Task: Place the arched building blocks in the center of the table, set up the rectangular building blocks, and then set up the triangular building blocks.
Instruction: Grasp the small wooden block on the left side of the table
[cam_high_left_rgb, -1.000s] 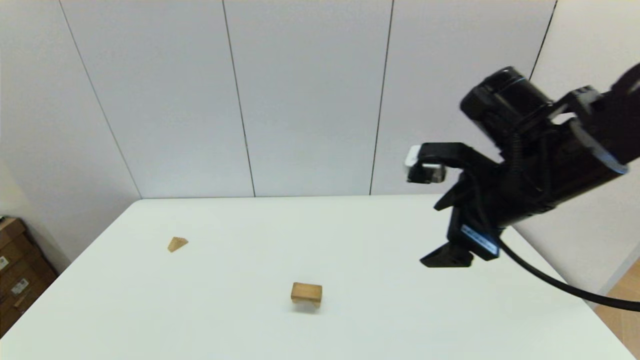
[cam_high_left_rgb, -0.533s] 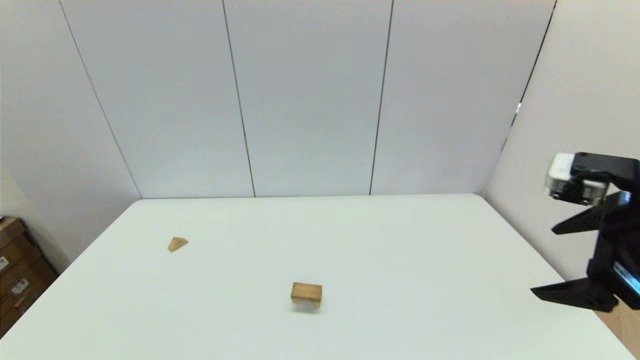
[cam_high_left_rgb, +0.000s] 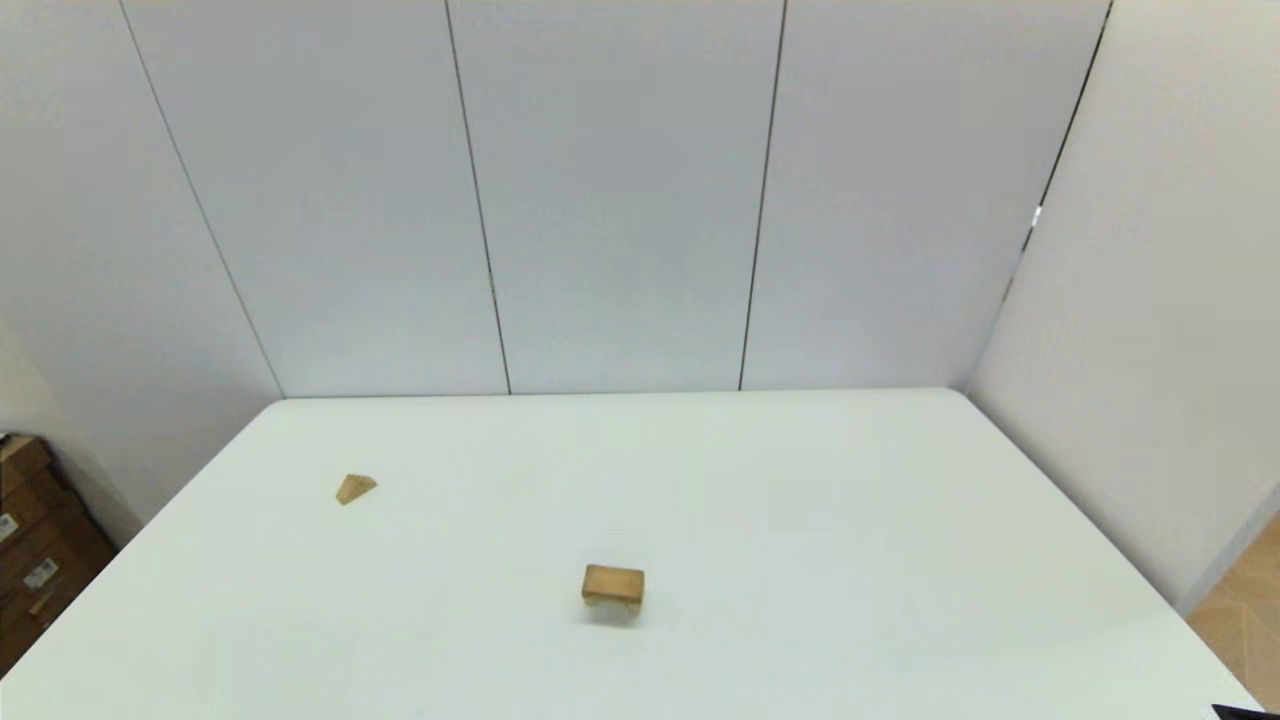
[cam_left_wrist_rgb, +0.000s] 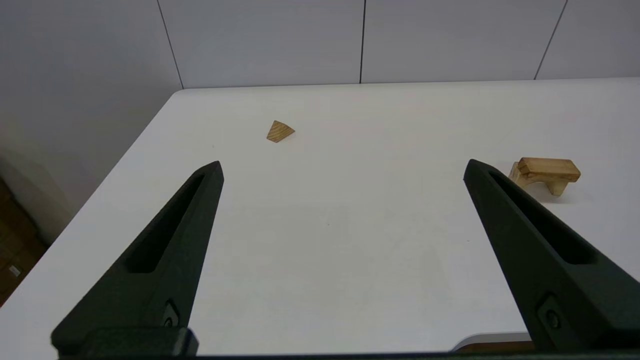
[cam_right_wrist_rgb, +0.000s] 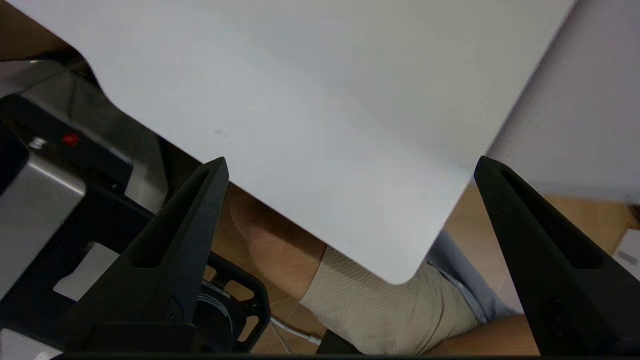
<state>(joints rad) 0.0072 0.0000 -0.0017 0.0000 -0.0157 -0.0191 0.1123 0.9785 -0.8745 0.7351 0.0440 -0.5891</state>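
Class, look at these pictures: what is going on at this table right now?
Nothing is being handled at the moment. The rectangular block lies on top of the arched block near the middle of the white table, and the triangular block sits apart, toward the far left. The left pincer is open above the near edge, empty. The right pincer is open by the table's near right corner.

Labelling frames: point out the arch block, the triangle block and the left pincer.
arch block (cam_high_left_rgb: 613, 583): head view, on its flat top face.
triangle block (cam_left_wrist_rgb: 280, 131): left wrist view, on its grained face.
left pincer (cam_left_wrist_rgb: 342, 167): left wrist view, midway between its open fingertips.
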